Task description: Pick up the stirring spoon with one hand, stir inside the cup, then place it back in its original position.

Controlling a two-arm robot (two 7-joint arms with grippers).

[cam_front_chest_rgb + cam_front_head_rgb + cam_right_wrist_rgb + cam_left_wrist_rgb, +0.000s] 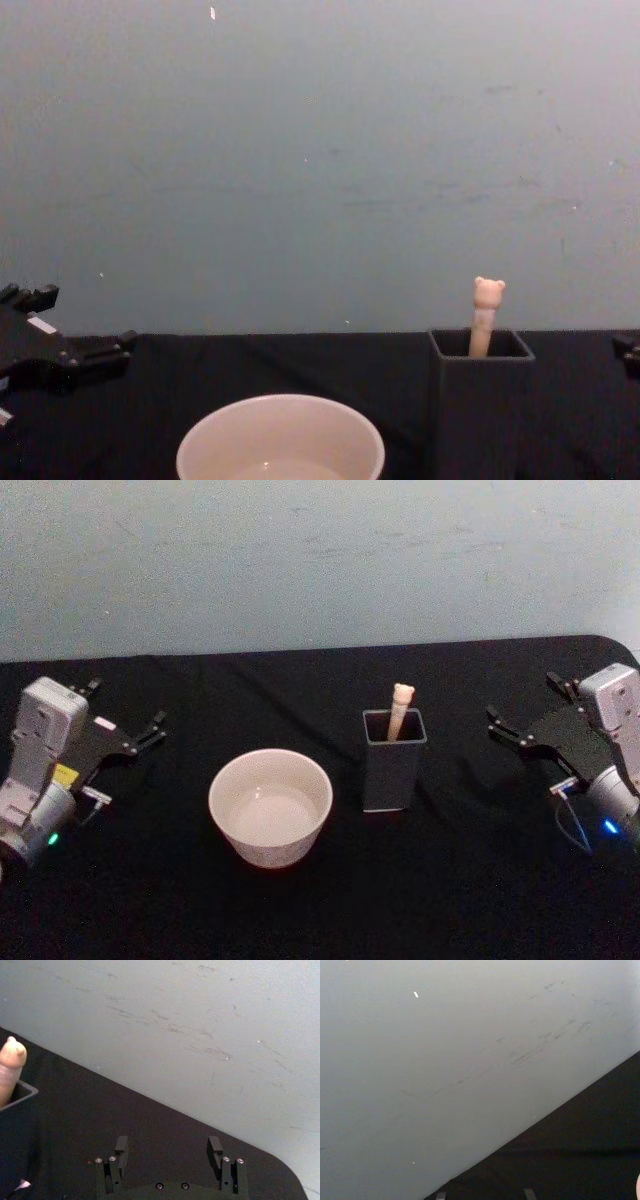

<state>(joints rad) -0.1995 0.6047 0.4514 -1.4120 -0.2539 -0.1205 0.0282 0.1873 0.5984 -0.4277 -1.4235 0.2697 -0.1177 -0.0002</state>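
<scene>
Slim beige-handled stirring spoon [402, 705], tiny bear head on top, stands near-upright in tall dark grey square holder [393, 770], right of centre on black counter [450, 900]. Bowl end hidden inside holder. Wide cream-white round cup [270, 805] near holder, on its left-edge side; contents unclear. Nearer arm: right claw [523, 702], by right edge, spread wide, empty. Parked by left edge: left claw [128, 705], also spread, empty.

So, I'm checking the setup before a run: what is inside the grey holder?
The stirring spoon stands in the holder, its bear-topped handle poking above the rim. The walls hide its neck and bowl. The left end effector and right end effector rest open at either side.
</scene>
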